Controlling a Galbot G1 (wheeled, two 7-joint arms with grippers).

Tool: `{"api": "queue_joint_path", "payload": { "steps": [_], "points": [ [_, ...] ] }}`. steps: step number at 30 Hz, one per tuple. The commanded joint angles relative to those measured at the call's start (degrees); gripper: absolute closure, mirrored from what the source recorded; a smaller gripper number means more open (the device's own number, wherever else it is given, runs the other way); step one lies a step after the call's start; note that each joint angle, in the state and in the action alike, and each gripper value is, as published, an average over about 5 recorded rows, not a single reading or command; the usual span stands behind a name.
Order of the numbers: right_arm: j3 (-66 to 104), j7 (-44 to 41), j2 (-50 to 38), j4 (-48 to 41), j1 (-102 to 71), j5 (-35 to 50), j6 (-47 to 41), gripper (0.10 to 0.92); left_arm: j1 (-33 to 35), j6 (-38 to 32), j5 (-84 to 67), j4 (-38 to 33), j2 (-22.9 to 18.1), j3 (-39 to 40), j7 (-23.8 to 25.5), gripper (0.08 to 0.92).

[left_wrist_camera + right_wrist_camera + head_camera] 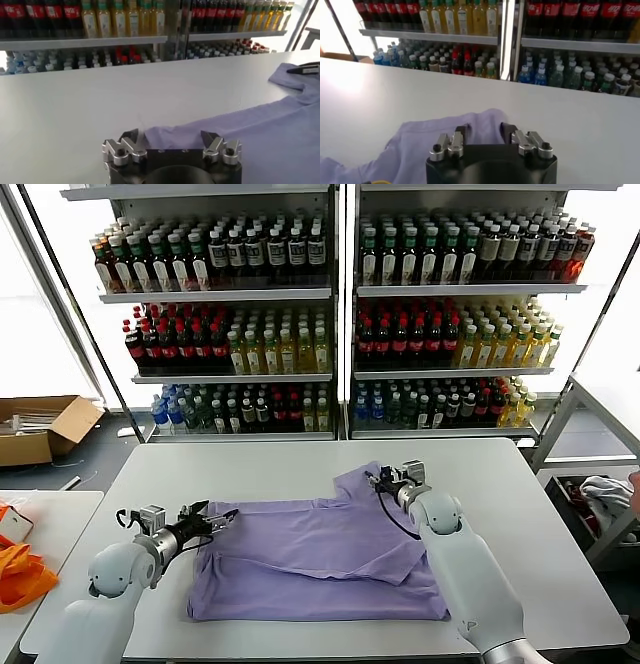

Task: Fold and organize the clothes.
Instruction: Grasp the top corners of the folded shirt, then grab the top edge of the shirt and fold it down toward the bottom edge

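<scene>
The lavender T-shirt [320, 554] lies partly folded on the white table [270, 469], with no print showing. My left gripper [218, 518] is low at the shirt's left edge. In the left wrist view [170, 138] its jaws stand wide apart, with the shirt's edge [235, 135] lying between them, not pinched. My right gripper [384, 480] is at the shirt's far right sleeve. In the right wrist view [485, 131] its fingers [462, 134] press on a raised hump of the sleeve fabric [482, 122].
Shelves of bottled drinks [330, 314] stand behind the table. An open cardboard box [40, 429] sits on the floor at the far left. Orange fabric [18, 574] lies on a side table at the left. A white-grey cloth bundle [607, 494] sits at the right.
</scene>
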Motion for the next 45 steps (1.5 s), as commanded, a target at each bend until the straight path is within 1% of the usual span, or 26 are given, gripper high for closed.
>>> {"api": "queue_joint_path", "payload": {
  "steps": [1, 6, 9, 16, 19, 22, 28, 36, 41, 45],
  "points": [
    [-0.38, 0.42, 0.72, 0.71, 0.46, 1.79, -0.37, 0.722, -0.7, 0.24, 0.32, 1.05, -0.03, 0.53, 0.62, 0.324],
    [-0.16, 1.71, 0.55, 4.09, -0.32, 4.43, -0.38, 0.868, -0.72, 0.15, 0.2, 0.87, 0.32, 0.68, 0.98, 0.471],
    [-0.13, 2.24, 0.3, 5.54, -0.76, 5.48, -0.36, 0.915, -0.68, -0.12, 0.14, 0.84, 0.27, 0.78, 1.07, 0.558],
    [0.45, 3.78, -0.72, 10.23, -2.64, 9.4, -0.22, 0.918, -0.73, -2.18, -0.81, -0.29, 0.26, 0.25, 0.23, 0.757],
    [0.95, 4.55, -1.73, 14.58, -4.44, 11.53, -0.36, 0.918, -0.19, -2.49, -1.96, -2.57, 0.74, -0.55, -0.06, 0.844],
    [1.63, 5.26, -3.14, 20.47, -6.96, 12.99, -0.44, 0.918, 1.06, -2.46, -2.62, -5.95, 1.4, -1.45, -0.27, 0.902],
    [4.06, 6.69, -6.29, 32.69, -13.9, 14.99, -0.46, 0.918, 6.05, -2.58, -3.35, -13.95, 2.3, -3.6, -1.31, 0.915],
    [10.78, 8.13, -8.07, 50.57, -31.0, 15.4, -0.44, 0.918, 13.05, -1.94, -3.58, -23.86, 2.54, -6.72, -2.31, 0.915],
    [15.85, 7.43, -7.32, 57.88, -40.35, 12.95, -0.34, 0.918, 18.54, -2.12, -3.53, -27.48, 3.59, -9.27, -2.26, 0.915],
    [19.21, 6.45, -6.44, 61.94, -48.16, 9.69, 0.57, 0.918, 22.98, -2.15, -2.42, -29.2, 4.39, -11.1, -2.04, 0.915]
  ]
}}
